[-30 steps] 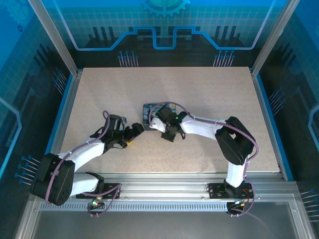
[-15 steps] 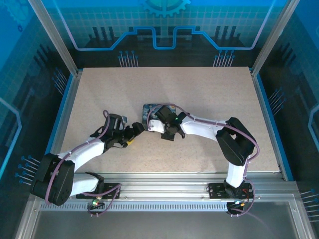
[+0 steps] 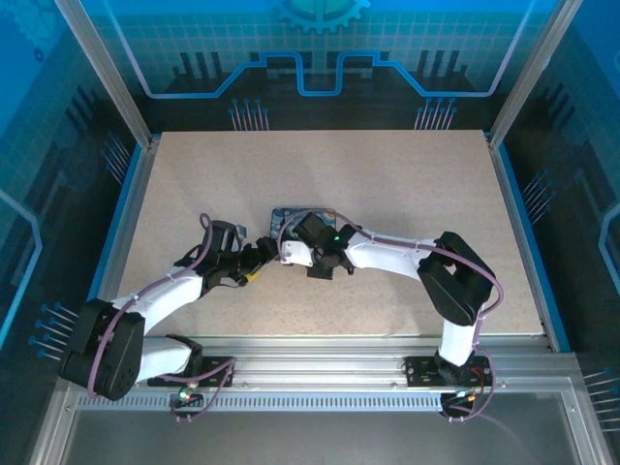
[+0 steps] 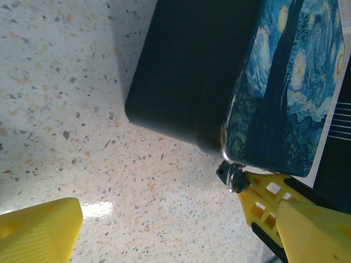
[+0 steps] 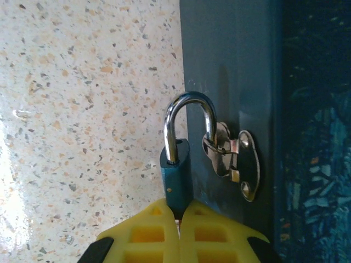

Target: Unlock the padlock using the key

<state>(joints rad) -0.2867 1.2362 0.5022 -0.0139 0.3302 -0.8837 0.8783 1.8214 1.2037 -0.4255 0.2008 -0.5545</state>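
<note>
Speckled beige table [image 3: 387, 174] under both arms. Dark blue swirl-painted rectangular tin box [image 3: 287, 214] near its middle, largely covered by the right arm reaching in from 4 o'clock.

Right gripper [image 5: 178, 219], yellow plastic, fingers pressed together with no gap, tips meeting on the lower end of the lock. Left gripper [image 4: 159, 203], also yellow, spread wide and holding nothing, at 8 o'clock of the box in the top view.

Small padlock [image 5: 176, 164], teal body with bright steel shackle, at 12 o'clock from the right fingertips and touching them. Long axis 6 to 12, shackle at the 12 end, threaded through the pale metal hasp [image 5: 230, 159] on the box's dark side wall, at 3 o'clock of the lock. Keyway judged to sit at the 6 end, facing the right gripper; any turn likely about that same axis. Right arm the nearer; left idle, clear of the box.

Key not made out; possibly pinched between the shut fingers, not confirmable. Keyway covered by the fingertips. Small silvery ring with dark knob [image 4: 231, 176] at the box corner in the left wrist view, touching one finger; identity uncertain.
</note>
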